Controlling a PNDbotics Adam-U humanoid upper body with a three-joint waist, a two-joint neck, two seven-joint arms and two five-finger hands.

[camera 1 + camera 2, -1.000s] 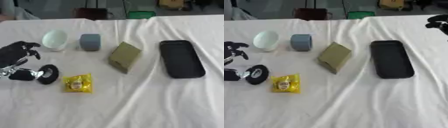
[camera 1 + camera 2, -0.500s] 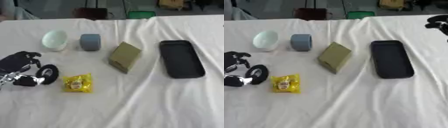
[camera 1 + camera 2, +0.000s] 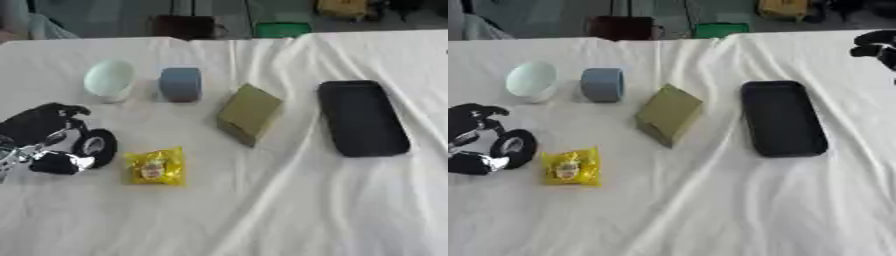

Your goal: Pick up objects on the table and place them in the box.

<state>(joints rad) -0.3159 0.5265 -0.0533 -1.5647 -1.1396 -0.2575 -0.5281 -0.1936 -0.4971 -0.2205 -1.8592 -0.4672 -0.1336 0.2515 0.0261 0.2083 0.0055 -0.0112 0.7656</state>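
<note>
Zero items boxed: left hand [image 3: 39, 132] open beside black tape roll [image 3: 96, 147] at 9 o'clock; black tray [image 3: 361, 118] empty.

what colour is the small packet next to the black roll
Yellow packet with a reddish centre, clearest in the left eye view.

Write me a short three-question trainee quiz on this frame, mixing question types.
1. True or false: the black tray already holds an object.
2. Which item lies nearest the left hand? A) blue roll B) yellow packet C) olive box
3. Fill in: the pale green bowl sits to the ___ of the blue roll.

Key
1. False; the tray is bare.
2. B
3. Left. The right hand shows only at the right eye view's upper right edge.
</note>
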